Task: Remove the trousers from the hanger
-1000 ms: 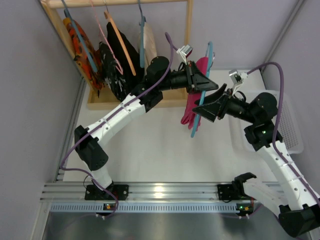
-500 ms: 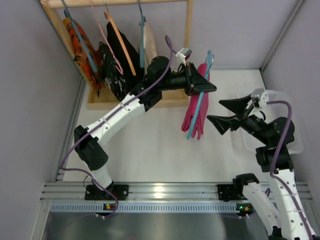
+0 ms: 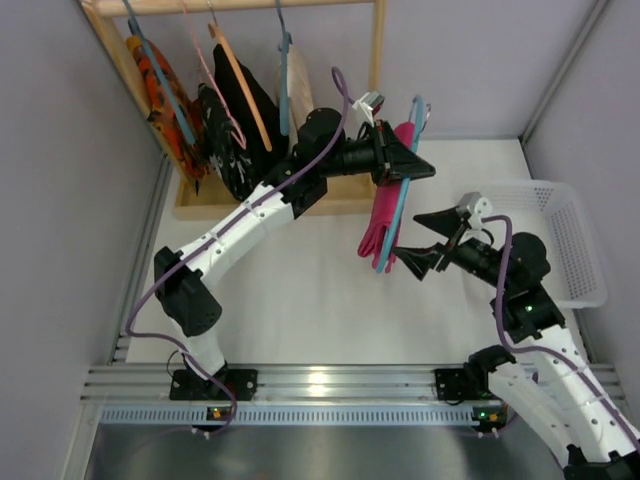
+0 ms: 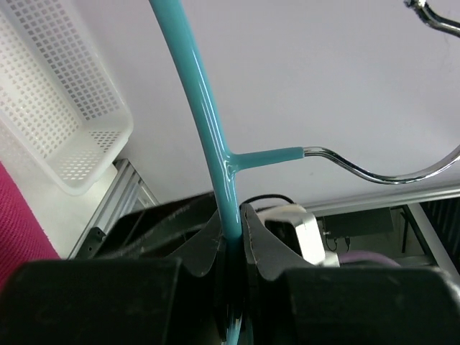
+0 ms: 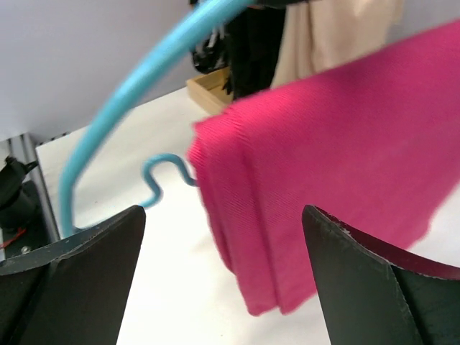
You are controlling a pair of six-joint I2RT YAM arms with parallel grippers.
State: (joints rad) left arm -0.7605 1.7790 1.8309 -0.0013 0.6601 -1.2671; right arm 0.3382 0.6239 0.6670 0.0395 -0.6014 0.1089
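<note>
Pink trousers [image 3: 385, 215] hang folded over a teal hanger [image 3: 416, 125], held in the air above the table's back middle. My left gripper [image 3: 408, 165] is shut on the hanger. In the left wrist view its jaws [image 4: 231, 223] pinch the teal bar [image 4: 205, 108] just below the metal hook [image 4: 374, 172], with a patch of trousers [image 4: 18, 223] at the lower left. My right gripper [image 3: 406, 234] stands open just right of the trousers' lower end. In the right wrist view the trousers [image 5: 338, 144] and hanger [image 5: 129, 93] hang in front of the wide-apart fingers [image 5: 223, 212], which hold nothing.
A white mesh basket [image 3: 560, 240] sits at the right, also visible in the left wrist view [image 4: 57, 108]. At the back left a wooden rack [image 3: 378, 60] carries several other garments on hangers [image 3: 230, 100]. Grey walls close both sides.
My right gripper opened, drew back to the right, then came in again toward the trousers' lower end. The left gripper kept its hold on the hanger, barely moving.
</note>
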